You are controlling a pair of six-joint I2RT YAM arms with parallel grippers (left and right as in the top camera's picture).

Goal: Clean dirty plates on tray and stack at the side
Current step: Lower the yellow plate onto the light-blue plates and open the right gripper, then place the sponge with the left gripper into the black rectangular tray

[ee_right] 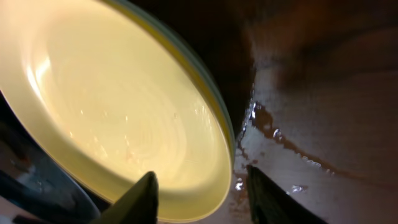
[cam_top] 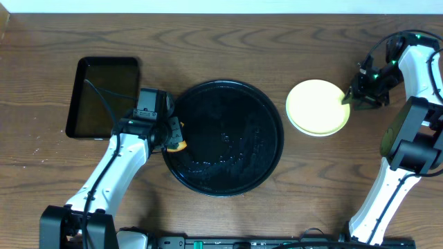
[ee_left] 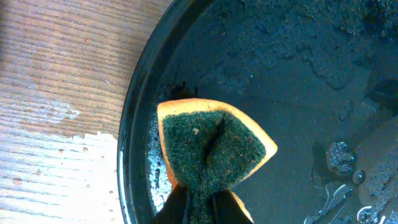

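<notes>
Brown wooden table (cam_top: 228,28), wet patches near the round black tray (cam_top: 223,83) at centre. Your left gripper (cam_top: 176,136) is pressed tight on a folded green-and-orange sponge (ee_left: 208,146) just inside the tray's left rim. The plates (cam_top: 315,104) sit stacked right of the tray, yellow on top. Your right gripper (cam_top: 348,97) stands spread, its fingers either side of the stack's right edge. A rectangular tray (cam_top: 104,97) sits far left.

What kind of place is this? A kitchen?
Probably a robot practice table, not a real kitchen: two robot arms at a wooden table with a wet round black tray, a sponge and stacked plates.
</notes>
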